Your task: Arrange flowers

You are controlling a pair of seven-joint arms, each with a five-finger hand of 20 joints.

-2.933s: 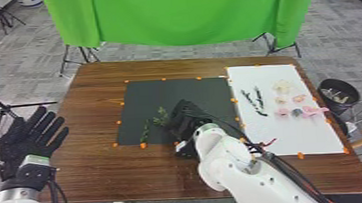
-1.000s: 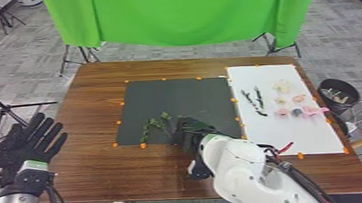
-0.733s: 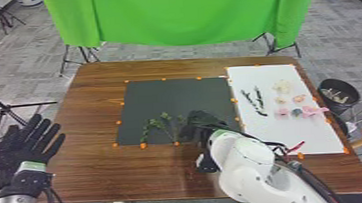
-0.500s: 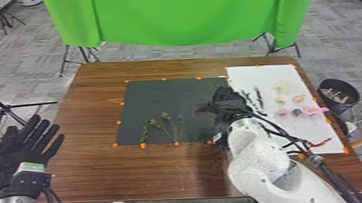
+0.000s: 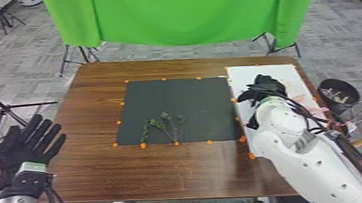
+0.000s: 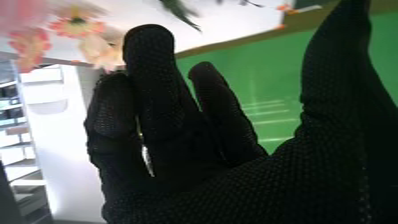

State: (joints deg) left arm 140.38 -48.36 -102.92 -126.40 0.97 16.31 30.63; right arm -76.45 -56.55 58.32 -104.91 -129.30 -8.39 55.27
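In the head view, see the black fabric-gloved right hand [image 5: 264,85] over the white rectangular sheet [image 5: 282,71], near its left edge, with room between it and the thin green leafy sprigs [image 5: 165,116] lying by the near edge of the black rectangular sheet [image 5: 173,97]. Find the black fabric-gloved left hand [image 5: 21,148] by the left edge of the brown wooden table [image 5: 146,176], fingers straight and spread. Beyond, note a hanging green cloth [image 5: 182,14] above grey carpet [image 5: 33,57]. In the right wrist view, see fingers extended, thumb well apart, with pink and cream blossoms [image 6: 75,26] and a dark green leafy stem [image 6: 180,14] farther off against white.
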